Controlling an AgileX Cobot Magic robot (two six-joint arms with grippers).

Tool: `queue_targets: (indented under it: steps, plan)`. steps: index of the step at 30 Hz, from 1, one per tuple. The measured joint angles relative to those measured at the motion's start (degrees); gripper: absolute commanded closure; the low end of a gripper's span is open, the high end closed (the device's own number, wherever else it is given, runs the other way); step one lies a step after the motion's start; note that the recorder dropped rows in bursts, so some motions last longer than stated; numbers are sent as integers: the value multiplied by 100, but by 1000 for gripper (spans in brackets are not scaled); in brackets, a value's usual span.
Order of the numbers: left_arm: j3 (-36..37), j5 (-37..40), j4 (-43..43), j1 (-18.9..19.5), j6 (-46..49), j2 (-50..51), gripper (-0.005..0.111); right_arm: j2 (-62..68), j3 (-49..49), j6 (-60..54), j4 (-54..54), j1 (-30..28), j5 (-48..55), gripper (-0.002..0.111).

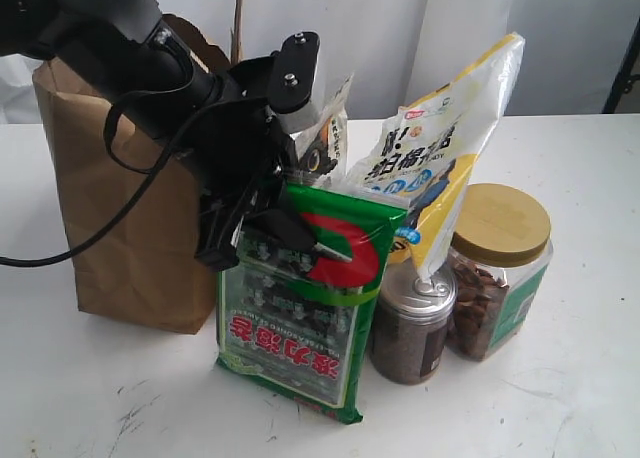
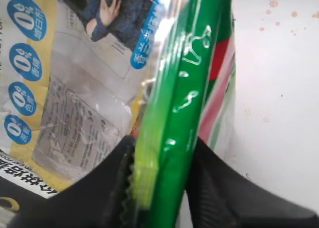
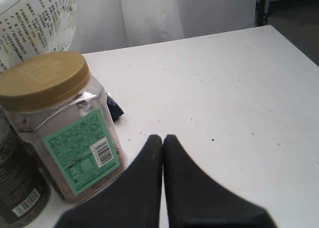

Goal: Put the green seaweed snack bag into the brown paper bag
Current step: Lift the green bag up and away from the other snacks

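The green seaweed snack bag stands upright in front of the other goods, its lower edge down at the tabletop. My left gripper is shut on its top edge. In the left wrist view the green seaweed snack bag's folded edge runs between the two black fingers of the left gripper. The brown paper bag stands just left of the arm, its mouth behind the arm. My right gripper is shut and empty over bare table, and it does not show in the exterior view.
A yellow-and-white snack bag leans behind the green one, with a white black-cat pouch beside it. A dark can and a gold-lidded jar stand to the right. That jar is near the right gripper.
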Motion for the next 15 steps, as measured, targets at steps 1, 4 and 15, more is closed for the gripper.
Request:
queue_targets:
  steps: [1, 4, 15]
  plan:
    - [0, 0, 0, 0, -100, 0, 79, 0, 0, 0, 0, 0, 0, 108]
    - [0, -44, -29, 0, -459, 2, 79, 0, 0, 0, 0, 0, 0, 108]
    - [0, -408, -111, 0, -1068, 1, 79, 0, 0, 0, 0, 0, 0, 108]
